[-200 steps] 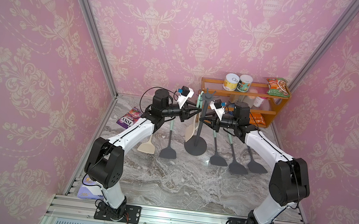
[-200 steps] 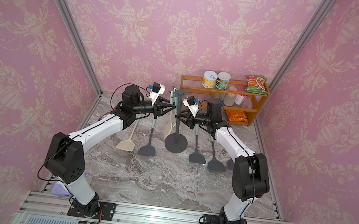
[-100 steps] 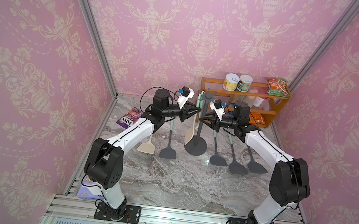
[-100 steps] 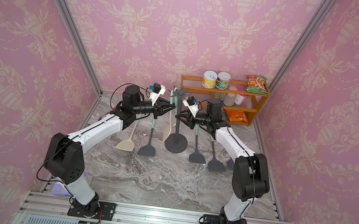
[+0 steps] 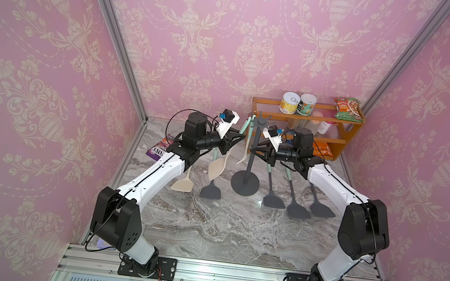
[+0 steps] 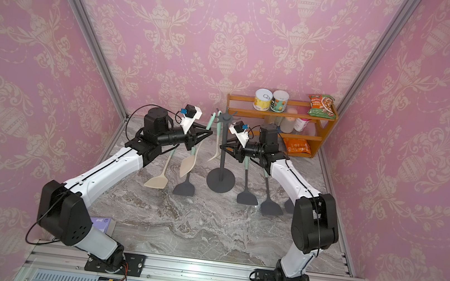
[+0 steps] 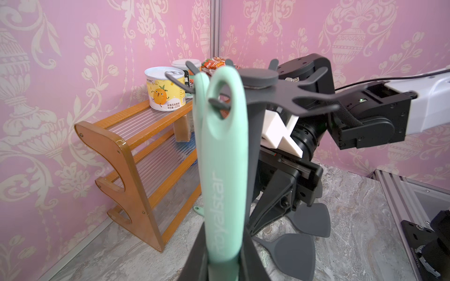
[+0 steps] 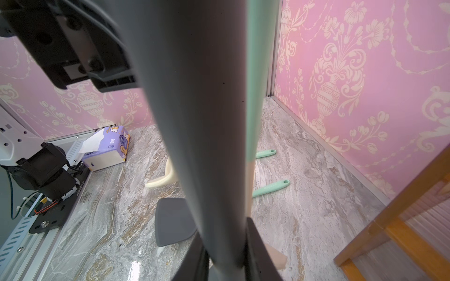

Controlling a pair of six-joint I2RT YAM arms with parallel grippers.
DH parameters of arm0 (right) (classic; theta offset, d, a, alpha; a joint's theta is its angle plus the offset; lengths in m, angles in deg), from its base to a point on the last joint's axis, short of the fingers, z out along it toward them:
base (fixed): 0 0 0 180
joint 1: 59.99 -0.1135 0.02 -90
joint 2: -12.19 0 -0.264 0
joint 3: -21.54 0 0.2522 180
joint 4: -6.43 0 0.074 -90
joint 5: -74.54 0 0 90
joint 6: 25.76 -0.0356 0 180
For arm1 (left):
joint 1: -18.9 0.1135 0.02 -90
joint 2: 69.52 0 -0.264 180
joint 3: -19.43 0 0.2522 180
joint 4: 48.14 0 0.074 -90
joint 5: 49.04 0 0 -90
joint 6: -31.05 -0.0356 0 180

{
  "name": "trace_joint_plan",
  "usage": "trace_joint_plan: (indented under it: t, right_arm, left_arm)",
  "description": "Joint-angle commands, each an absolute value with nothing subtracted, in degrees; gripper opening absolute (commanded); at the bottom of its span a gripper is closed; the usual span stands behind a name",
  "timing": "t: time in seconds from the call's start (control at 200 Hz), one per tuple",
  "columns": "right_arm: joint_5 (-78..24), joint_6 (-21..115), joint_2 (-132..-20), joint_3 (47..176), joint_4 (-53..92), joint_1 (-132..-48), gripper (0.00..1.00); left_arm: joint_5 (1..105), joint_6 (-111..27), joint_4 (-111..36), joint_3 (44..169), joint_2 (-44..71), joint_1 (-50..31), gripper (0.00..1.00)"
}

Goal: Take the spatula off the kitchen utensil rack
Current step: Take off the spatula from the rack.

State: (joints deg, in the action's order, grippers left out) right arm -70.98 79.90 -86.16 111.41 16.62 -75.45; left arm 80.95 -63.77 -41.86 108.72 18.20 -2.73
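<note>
Although gripped, not yet lifted off its hook.

Location: kitchen utensil rack (image 6: 223, 161) found upright toward twelve o'clock on the table (image 5: 206, 232), with disc base flat. Spatula (image 7: 224, 158), mint-green handle and cream blade, found hanging on the nine o'clock side of the star of hooks, with handle loop threaded over a hook tip. Seen tilted in both top views, with blade swung out toward nine o'clock, away from the pole.

Left hand (image 7: 223, 260): clamped tight on the mint handle, below the loop.
Right hand (image 5: 253, 150): closed around the rack pole at about mid-height; judged a bracing hold.

Also recorded: second mint-handled utensil (image 7: 200, 102) on a neighbouring hook, untouched. Lying on the table at eight to nine o'clock of the base, cream spatula (image 5: 182, 184) beside dark grey spatula (image 5: 210, 193); at three to four o'clock, three dark grey spatulas (image 5: 298, 211). Orange wooden shelf (image 5: 350, 133) at two o'clock, apart from the work.

Progress, as judged: reach, grasp and bracing done. Outstanding: raise the loop over the hook tip, then draw clear of the rack.

Risk, as judged: snagging the loop and tipping the rack, or knocking the neighbouring utensil.
</note>
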Motion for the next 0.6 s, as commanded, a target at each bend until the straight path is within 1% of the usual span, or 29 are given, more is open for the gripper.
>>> trace_joint_plan:
  t: [0.0,0.195,0.445,0.59]
  right_arm:
    - [-71.47,76.66,-85.47,108.95,27.52,-75.52,0.0]
    - [-69.89,77.25,-84.99,108.62,28.27,-75.33,0.0]
    - [-69.82,77.25,-85.11,108.94,28.55,-75.28,0.0]
    - [-69.26,77.12,-84.9,108.82,28.63,-75.28,0.0]
  left_arm:
    - [77.18,-68.14,-41.4,109.33,14.86,-3.04,0.0]
    - [74.56,-74.07,-33.97,110.72,14.12,-2.98,0.0]
    - [71.54,-75.27,-34.23,108.74,11.6,-2.85,0.0]
    - [65.34,-76.8,-30.98,108.63,9.67,-2.73,0.0]
